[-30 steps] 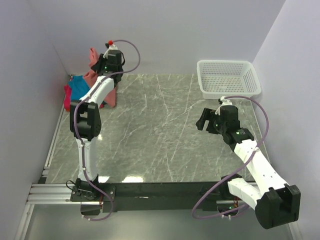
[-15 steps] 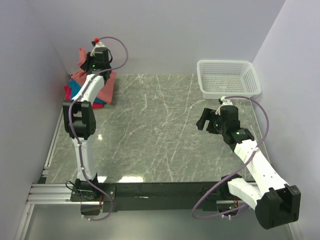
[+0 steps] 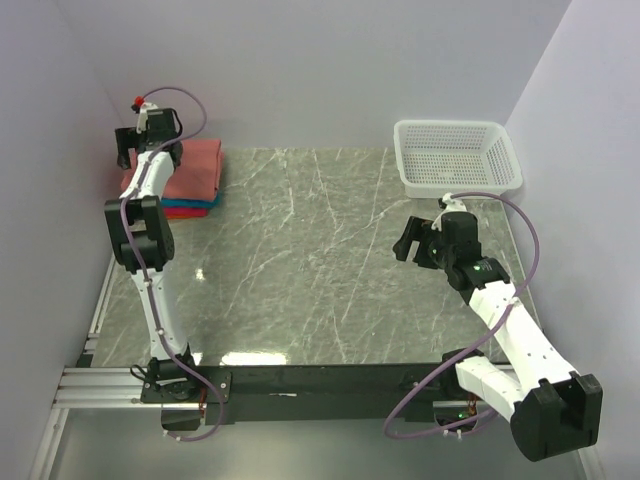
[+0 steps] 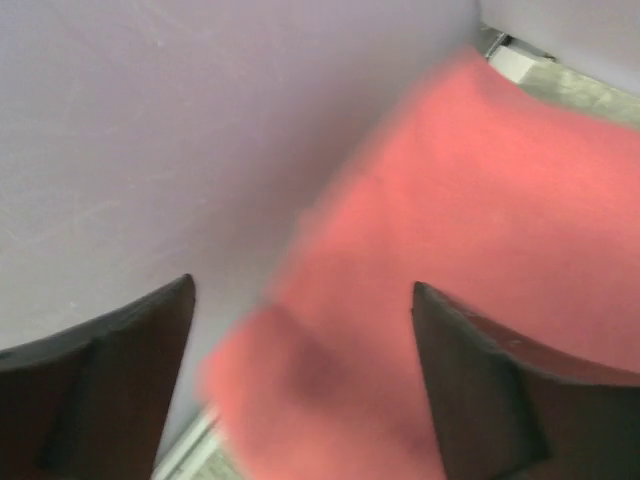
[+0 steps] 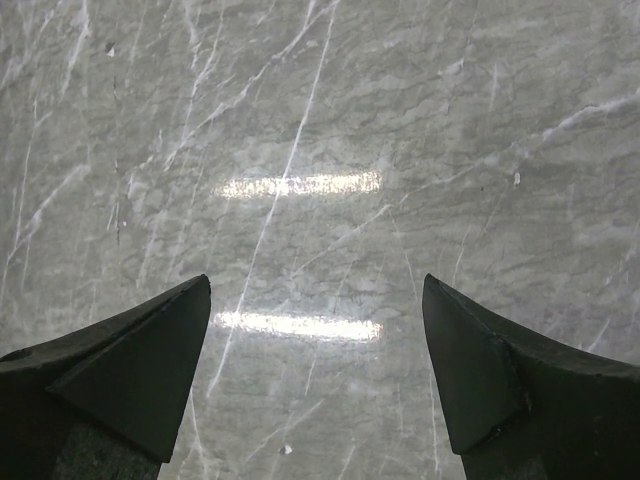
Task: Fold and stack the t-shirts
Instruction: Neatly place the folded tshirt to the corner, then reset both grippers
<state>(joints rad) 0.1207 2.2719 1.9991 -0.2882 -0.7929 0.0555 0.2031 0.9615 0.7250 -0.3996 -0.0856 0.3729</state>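
The salmon-red t-shirt (image 3: 195, 170) lies folded flat on top of the stack at the back left corner of the table. Under it show thin edges of the teal-blue t-shirt (image 3: 188, 203) and the magenta-pink t-shirt (image 3: 186, 212). My left gripper (image 3: 126, 150) hovers just left of the stack by the wall, open. In the left wrist view the salmon cloth (image 4: 470, 230) is blurred below the spread left gripper (image 4: 300, 290), and nothing is pinched. My right gripper (image 3: 405, 240) hangs open over bare marble at the right, with the right gripper (image 5: 318, 285) holding nothing.
A white mesh basket (image 3: 457, 158) stands at the back right corner. The left wall (image 4: 150, 130) is close beside the left fingers. The marble table (image 3: 300, 260) runs between the two arms.
The left arm swung left toward the corner wall, laid the salmon-red t-shirt flat on the stack and opened its jaws. The right arm has not moved.
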